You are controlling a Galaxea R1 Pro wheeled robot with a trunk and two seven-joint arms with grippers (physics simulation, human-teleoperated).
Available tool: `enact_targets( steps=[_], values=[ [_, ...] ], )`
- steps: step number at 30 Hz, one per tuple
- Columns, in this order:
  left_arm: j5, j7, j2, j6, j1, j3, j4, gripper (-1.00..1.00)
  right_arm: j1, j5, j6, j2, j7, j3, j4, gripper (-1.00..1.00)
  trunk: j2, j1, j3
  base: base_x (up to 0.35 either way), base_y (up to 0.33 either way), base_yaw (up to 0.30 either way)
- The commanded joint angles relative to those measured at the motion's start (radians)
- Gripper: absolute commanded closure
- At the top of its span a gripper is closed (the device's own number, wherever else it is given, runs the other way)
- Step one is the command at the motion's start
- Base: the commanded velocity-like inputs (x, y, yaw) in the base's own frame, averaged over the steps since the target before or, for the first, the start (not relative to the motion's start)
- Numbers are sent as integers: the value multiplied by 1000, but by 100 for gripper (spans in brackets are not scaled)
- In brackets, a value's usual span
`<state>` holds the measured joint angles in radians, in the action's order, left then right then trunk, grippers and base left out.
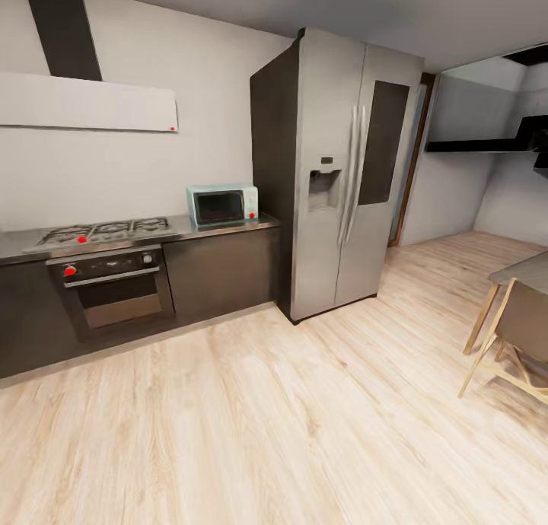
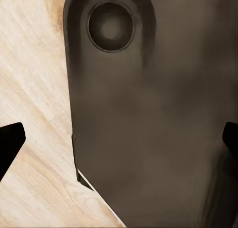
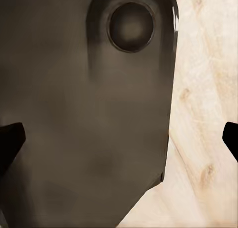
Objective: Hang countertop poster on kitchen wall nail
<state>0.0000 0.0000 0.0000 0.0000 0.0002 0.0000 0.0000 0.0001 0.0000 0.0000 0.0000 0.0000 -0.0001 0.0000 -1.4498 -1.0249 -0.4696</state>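
Kitchen countertop (image 1: 221,229): glossy pale grey slab over dark cabinets (image 1: 221,278), running along the far wall in the head view, from the picture's left edge to the refrigerator.

Fixtures on and in the countertop run:
- Gas hob (image 1: 103,231), steel, set into the slab, with a red dot at its front edge.
- Oven (image 1: 114,289), built in directly below the hob, red knob at its upper left.
- Microwave (image 1: 222,205), pale teal, standing on the slab's right end, just beside the refrigerator.

Above the hob: a white range hood (image 1: 87,104) on the pale grey wall, with a dark chimney rising from it.

Refrigerator (image 1: 342,175): tall, silver, double-door, with a dispenser in its left door.

Right of the room: a wooden chair (image 1: 517,335) and a table corner, well apart from the counter, on the light wood floor (image 1: 266,426).

Left gripper (image 2: 119,139): dark fingertips at opposite edges of the left wrist view, spread wide, nothing between them; beyond them a dark robot body panel (image 2: 148,114) and floor.

Right gripper (image 3: 119,139): likewise spread wide and empty, over a matching dark panel and floor in the right wrist view.

Relation: neither wrist view takes in the countertop, so its position against either gripper cannot be told.
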Motion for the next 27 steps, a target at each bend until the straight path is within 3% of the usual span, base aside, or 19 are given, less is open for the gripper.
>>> enact_targets(
  steps=[1, 5, 24, 27],
  values=[
    [0, 0, 0, 0, 0, 0, 0, -100, 0, 0, 0, 0, 0, 0, 0, -100, 0, 0, 0, 0, 0, 0],
    [-1, 0, -8, -5, 4, -5, -11, -100, -5, 2, 22, 20, 5, -2, 3, -100, 0, 0, 0, 0, 0, 0],
    [-1, 0, -8, -5, 4, -5, -11, -100, -5, 2, 22, 20, 5, -2, 3, -100, 0, 0, 0, 0, 0, 0],
    [-1, 2, 2, -18, 14, -7, -28, -100, -23, 2, 9, 6, 3, -4, -11, -100, 0, 0, 0, 0, 0, 0]
  ],
)
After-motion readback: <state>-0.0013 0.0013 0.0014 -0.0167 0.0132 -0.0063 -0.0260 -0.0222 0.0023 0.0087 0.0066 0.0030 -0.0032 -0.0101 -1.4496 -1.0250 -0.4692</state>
